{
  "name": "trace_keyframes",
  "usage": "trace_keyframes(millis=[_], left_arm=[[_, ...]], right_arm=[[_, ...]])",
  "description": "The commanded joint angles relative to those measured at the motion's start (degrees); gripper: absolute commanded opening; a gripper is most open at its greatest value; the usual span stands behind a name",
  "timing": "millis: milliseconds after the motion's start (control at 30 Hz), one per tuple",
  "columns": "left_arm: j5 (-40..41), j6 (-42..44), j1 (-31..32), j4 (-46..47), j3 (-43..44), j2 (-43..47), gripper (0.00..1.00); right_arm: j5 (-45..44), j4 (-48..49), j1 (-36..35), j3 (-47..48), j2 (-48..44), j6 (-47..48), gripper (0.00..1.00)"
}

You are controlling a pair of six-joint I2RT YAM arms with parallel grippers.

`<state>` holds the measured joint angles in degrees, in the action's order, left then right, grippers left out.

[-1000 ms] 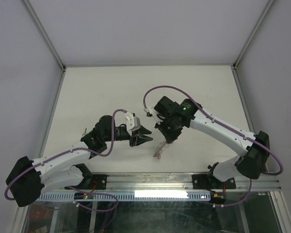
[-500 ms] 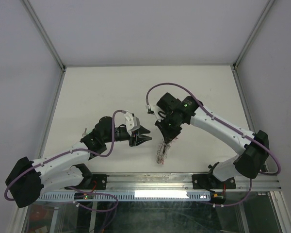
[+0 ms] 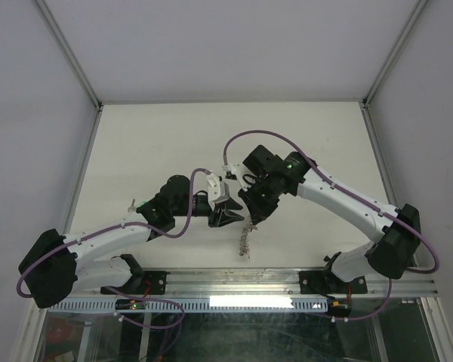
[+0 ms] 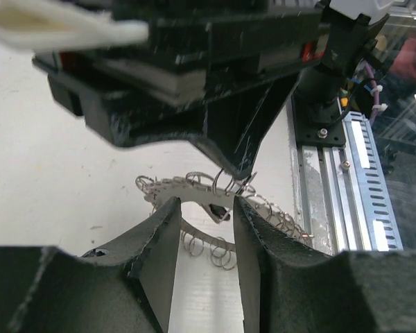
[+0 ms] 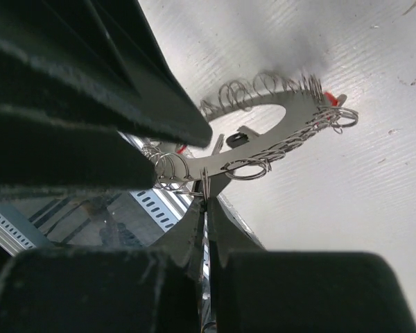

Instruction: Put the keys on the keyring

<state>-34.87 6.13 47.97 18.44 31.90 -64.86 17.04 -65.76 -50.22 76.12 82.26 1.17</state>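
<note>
Right fingers (image 3: pixel 251 218) were pressed together; with them I pinched the keyring (image 5: pixel 301 114) by its rim, in among the fringe of small wire loops. The keyring hung from that grip, edge-on in the top view, low over the desk (image 3: pixel 158 143) near its front edge. I could not tell whether its lower end touched the desk. My left fingers (image 3: pixel 227 216) were spread, both on the same side of the ring's flat band, just beside the right fingers. They held nothing; contact with the band could not be judged from the left wrist view. A red key head (image 5: pixel 331 97) showed at the rim among the loops. Other keys were too small to tell apart.
</note>
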Motion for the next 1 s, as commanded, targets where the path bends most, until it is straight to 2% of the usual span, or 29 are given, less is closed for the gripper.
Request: trace_keyframes(millis=[0, 400, 967], left_arm=[[-1.6, 3.3, 1.8, -0.7, 4.4, -1.1, 0.35], [-0.8, 6.3, 3.3, -6.7, 7.7, -4.4, 0.34], [-4.4, 6.6, 3.9, -6.7, 9.4, -7.5, 0.28]], right_arm=[[1.4, 1.5, -0.9, 1.1, -1.7, 1.1, 0.00], [0.4, 1.6, -2.1, 1.2, -2.3, 1.0, 0.00], [0.8, 3.5, -2.2, 0.8, -3.1, 0.4, 0.00]])
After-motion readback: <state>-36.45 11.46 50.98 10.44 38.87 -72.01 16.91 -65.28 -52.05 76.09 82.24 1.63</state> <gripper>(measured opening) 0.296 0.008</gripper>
